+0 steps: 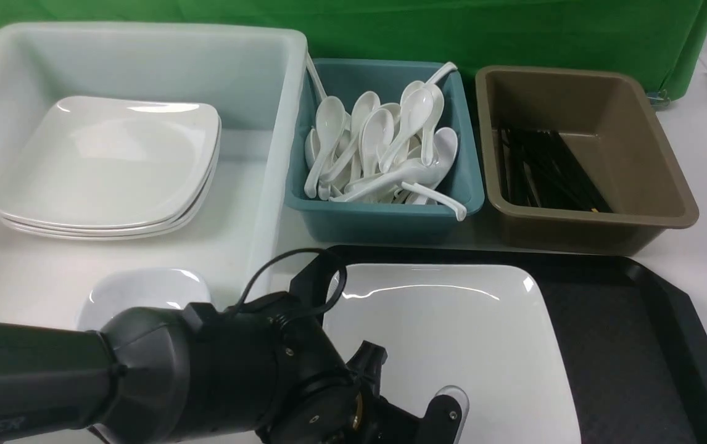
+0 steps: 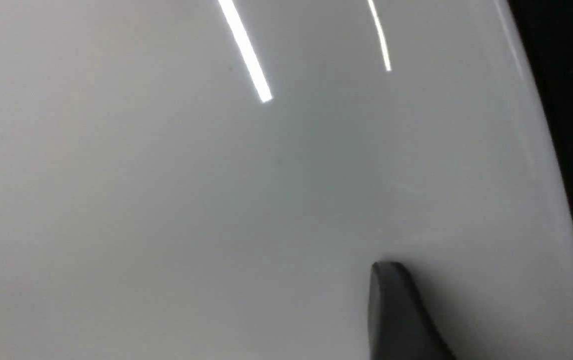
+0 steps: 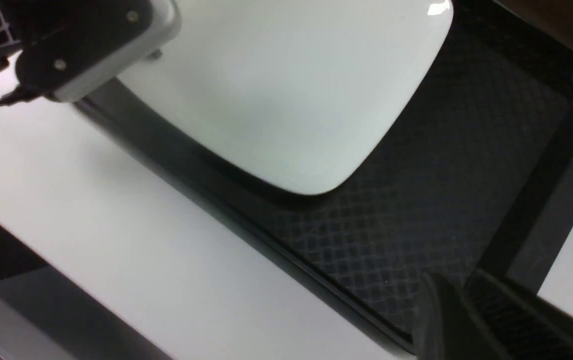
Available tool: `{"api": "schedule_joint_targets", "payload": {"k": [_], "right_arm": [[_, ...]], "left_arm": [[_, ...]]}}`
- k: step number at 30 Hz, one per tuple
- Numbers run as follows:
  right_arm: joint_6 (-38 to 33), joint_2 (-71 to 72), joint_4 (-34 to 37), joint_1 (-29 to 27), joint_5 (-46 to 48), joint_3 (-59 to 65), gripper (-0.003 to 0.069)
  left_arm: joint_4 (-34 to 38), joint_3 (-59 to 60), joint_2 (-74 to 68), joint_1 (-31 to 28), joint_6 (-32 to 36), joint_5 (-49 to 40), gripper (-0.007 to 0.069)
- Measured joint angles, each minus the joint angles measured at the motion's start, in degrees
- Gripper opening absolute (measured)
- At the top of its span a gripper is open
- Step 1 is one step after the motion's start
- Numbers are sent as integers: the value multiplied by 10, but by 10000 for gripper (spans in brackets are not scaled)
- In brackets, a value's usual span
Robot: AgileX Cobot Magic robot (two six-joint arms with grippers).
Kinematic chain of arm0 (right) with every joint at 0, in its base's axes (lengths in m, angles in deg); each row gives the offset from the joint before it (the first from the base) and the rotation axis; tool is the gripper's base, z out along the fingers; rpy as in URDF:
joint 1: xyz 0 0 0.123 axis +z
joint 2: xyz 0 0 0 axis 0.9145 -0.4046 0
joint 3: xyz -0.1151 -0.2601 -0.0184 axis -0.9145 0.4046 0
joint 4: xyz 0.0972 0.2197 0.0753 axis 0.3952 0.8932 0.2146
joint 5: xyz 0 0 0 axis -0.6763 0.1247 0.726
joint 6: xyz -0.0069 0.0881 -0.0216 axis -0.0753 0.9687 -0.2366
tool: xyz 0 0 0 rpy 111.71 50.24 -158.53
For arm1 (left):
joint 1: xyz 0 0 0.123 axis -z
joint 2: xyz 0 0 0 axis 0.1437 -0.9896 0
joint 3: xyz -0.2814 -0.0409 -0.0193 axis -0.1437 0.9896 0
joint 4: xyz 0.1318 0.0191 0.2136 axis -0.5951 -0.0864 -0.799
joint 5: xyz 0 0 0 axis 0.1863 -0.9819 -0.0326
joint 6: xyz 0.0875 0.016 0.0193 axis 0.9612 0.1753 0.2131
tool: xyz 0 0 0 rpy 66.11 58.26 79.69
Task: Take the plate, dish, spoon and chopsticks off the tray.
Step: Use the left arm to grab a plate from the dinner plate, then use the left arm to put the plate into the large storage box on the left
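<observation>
The large white plate (image 1: 452, 333) lies on the black tray (image 1: 625, 345). My left arm (image 1: 205, 370) reaches over the plate's near left edge, and its jaws are below the front view. In the left wrist view the plate (image 2: 216, 200) fills the picture. One dark finger (image 2: 391, 310) rests on its top near the rim, and the other finger is hidden. My right gripper (image 3: 459, 282) hovers over the tray (image 3: 441, 175) by its near rim, fingers close together and empty. A small white dish (image 1: 144, 290) sits in the white tub. No spoon or chopsticks show on the tray.
The white tub (image 1: 267, 123) at the back left also holds a stack of plates (image 1: 107, 166). Behind the tray stand a teal bin (image 1: 384, 216) of white spoons and a brown bin (image 1: 582, 222) of black chopsticks. A green cloth hangs behind.
</observation>
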Motion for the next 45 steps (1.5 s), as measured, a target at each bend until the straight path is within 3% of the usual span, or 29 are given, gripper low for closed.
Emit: {"api": "schedule_joint_targets", "payload": {"k": [2,8,12,18,34,38,44,45], "right_arm": [[0,0,2,0,0,0,115],[1,0,4,0,0,0,120],[5,0,4,0,0,-11,120],[5,0,1,0,0,-31,120],[72,0,-112,0,0,-101,120],[97,-2,-151,0,1,-102,33],[109,-18,-157,0,0,-102,22],[111,-26,-157,0,-4,-103,22]], "left_arm": [[-4,0,0,0,-10,19,211],[6,0,19,15,-16,-3,192],[9,0,85,69,-24,-34,92],[19,0,170,124,-51,-79,39],[31,-5,335,146,-77,-71,31],[31,-22,371,146,-81,-31,32],[18,-48,397,145,-82,-6,32],[-11,-58,402,137,-100,-10,32]]}}
